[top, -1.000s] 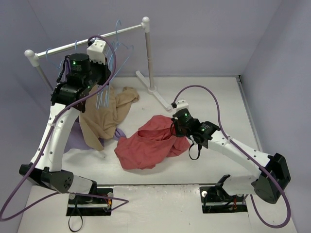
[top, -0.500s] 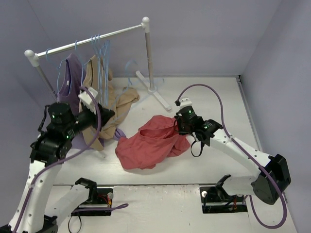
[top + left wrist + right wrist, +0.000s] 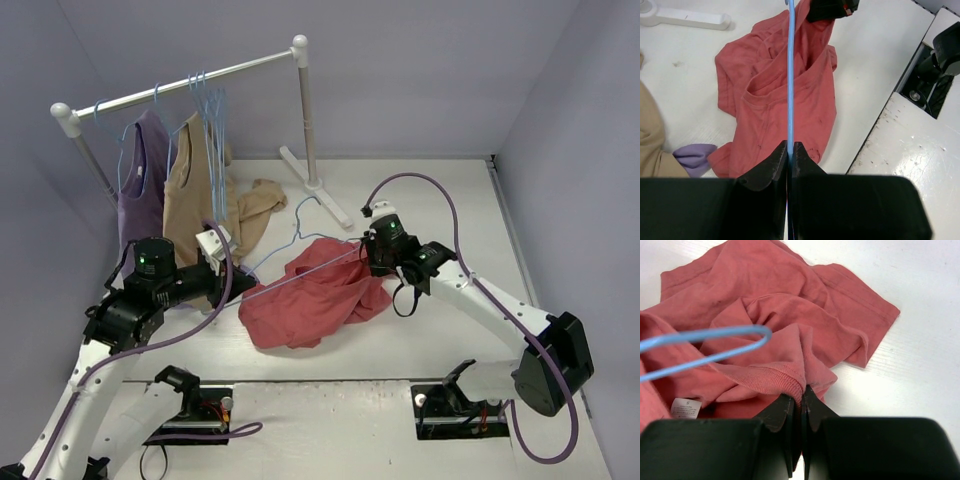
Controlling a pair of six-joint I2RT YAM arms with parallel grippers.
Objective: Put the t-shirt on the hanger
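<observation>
T-shirt (image 3: 310, 300) is a crumpled coral heap mid-table. Its long axis runs diagonally from near-left to far-right, and the far-right end is lifted a bit. Hanger (image 3: 790, 75) lies over it on nearly the same diagonal: bottom bar goes from my L gripper toward the R one, and the hook points to the far wall, toward the rack foot.

The surface is a white table (image 3: 450, 200) boxed in by plain lilac-grey walls. At far left stands a white clothes rack (image 3: 180, 85) with a tan garment (image 3: 190, 180), a purple top (image 3: 145, 170) and spare blue hangers (image 3: 210, 110) on the rail.

Left gripper (image 3: 790, 145) has its jaws closed tight on the hanger's wire at the near-left corner, and the shirt sits just beyond the tips under the bar. Right gripper (image 3: 802, 390) is pinched shut on a ribbed fold of the shirt at its far-right end. The hanger's rounded far corner hovers just above the cloth near that pinch. Can't tell whether it's inside an opening. A small white size tag (image 3: 685, 407) shows beside the R fingers.
</observation>
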